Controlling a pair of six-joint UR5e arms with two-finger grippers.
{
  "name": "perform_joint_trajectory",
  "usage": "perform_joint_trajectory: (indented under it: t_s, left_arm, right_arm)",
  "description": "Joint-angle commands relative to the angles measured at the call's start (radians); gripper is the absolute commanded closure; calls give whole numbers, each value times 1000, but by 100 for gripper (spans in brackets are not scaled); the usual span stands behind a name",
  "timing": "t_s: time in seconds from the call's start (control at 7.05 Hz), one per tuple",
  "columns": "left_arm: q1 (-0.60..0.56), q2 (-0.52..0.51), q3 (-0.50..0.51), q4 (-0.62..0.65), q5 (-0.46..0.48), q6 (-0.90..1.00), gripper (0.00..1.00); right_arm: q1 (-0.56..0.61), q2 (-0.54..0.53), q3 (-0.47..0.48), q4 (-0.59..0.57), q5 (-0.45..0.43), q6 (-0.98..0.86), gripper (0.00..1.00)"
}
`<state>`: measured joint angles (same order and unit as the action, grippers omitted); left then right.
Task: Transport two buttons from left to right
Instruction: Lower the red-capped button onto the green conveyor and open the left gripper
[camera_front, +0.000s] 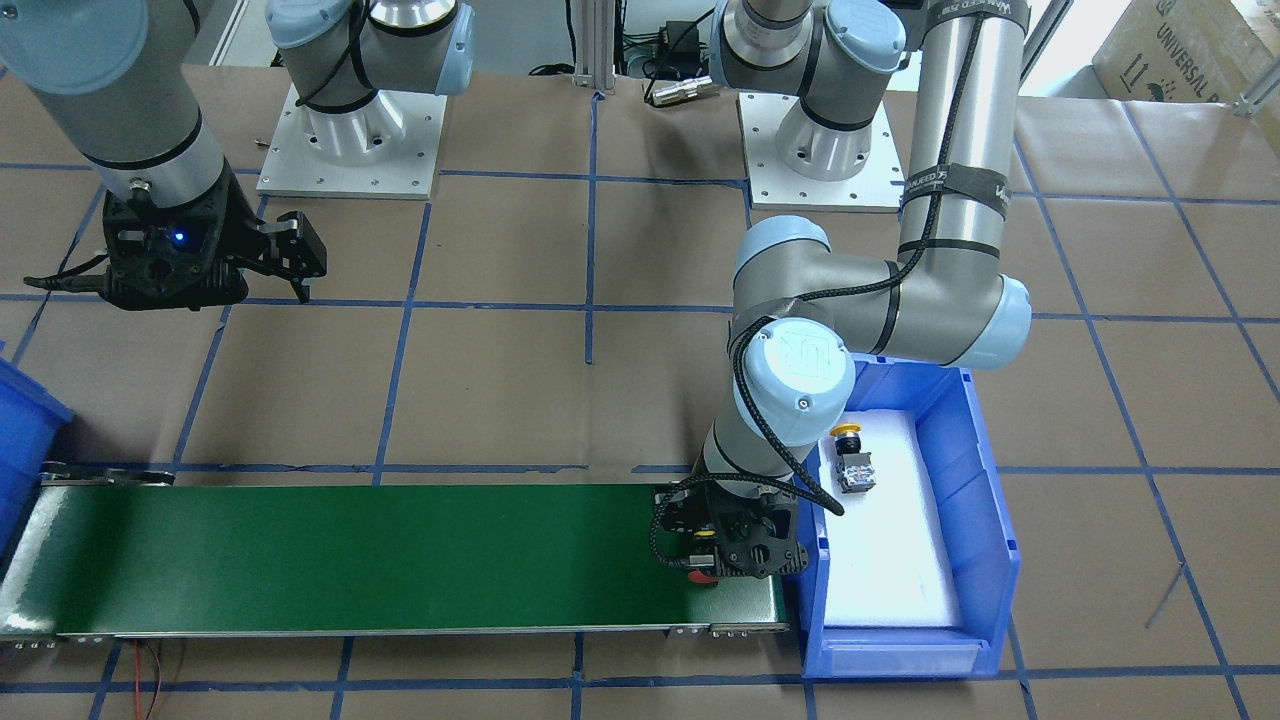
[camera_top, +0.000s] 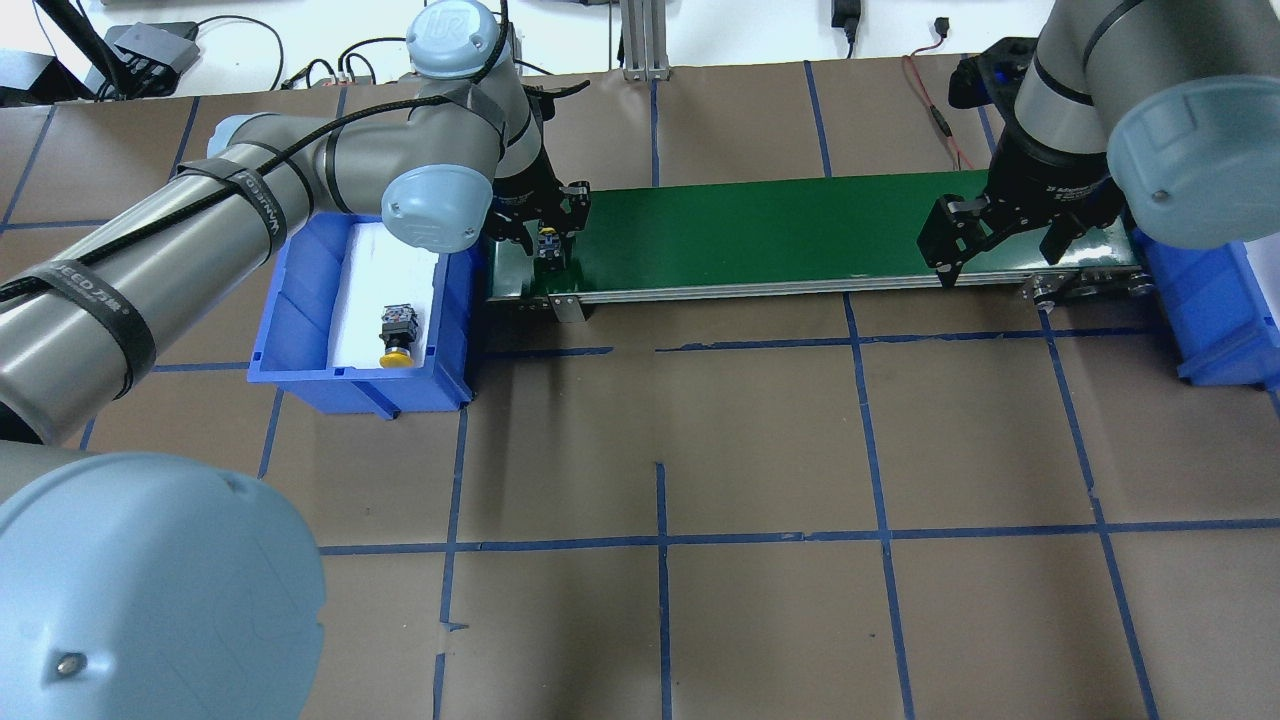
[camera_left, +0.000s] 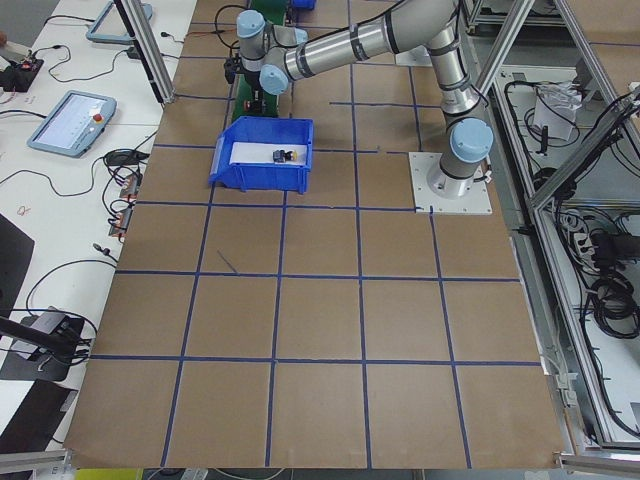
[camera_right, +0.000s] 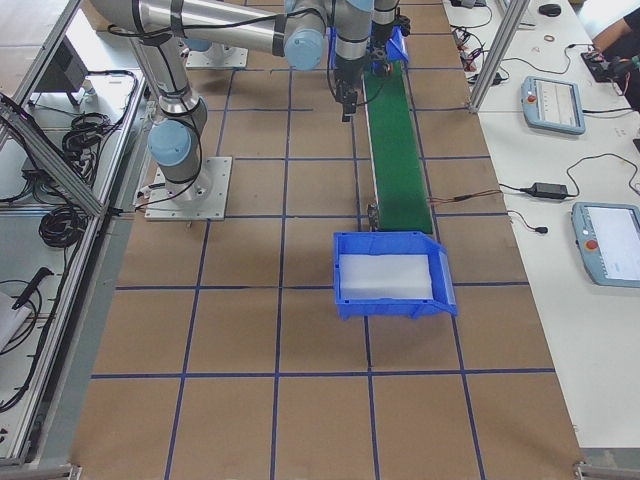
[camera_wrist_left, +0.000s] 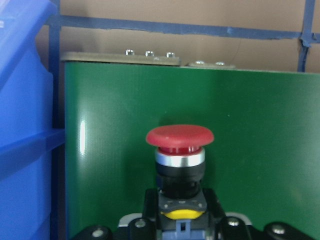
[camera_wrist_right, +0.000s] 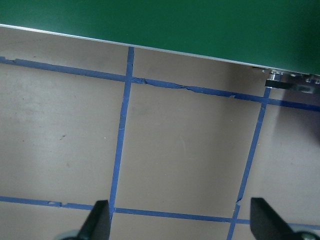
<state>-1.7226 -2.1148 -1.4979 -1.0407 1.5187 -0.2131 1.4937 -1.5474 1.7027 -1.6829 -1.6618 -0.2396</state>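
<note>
The red button (camera_wrist_left: 180, 136) stands cap-outward between the fingers of my left gripper (camera_top: 548, 250), which is opening around its black and grey block just above the left end of the green conveyor belt (camera_top: 760, 235). Its red cap (camera_front: 703, 576) peeks out under the gripper in the front-facing view. The yellow button (camera_top: 397, 335) lies on its side on white foam in the blue bin (camera_top: 300, 350) beside that end of the belt. My right gripper (camera_top: 1000, 262) hangs open and holds nothing, short of the belt's near edge at its right end, with brown table below its fingertips (camera_wrist_right: 100, 220).
A second blue bin (camera_top: 1215, 300) stands at the belt's right end, lined with white foam (camera_right: 385, 275). The brown table (camera_top: 660, 450) carries a grid of blue tape. Cables and teach pendants lie beyond the belt on the operators' side.
</note>
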Motion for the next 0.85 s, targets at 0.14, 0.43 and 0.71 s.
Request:
perform_joint_trajectory:
  t_s: [0.14, 0.43, 0.71]
  left_arm:
    - [0, 51, 2, -7, -3, 20, 0]
    - [8, 123, 5, -48, 9, 20, 0]
    - [72, 176, 10, -135, 15, 61, 0]
  right_arm:
    - [3, 0, 0, 0, 4, 8, 0]
    - [5, 0, 0, 0, 5, 11, 0]
    - [8, 0, 0, 0, 5, 13, 0]
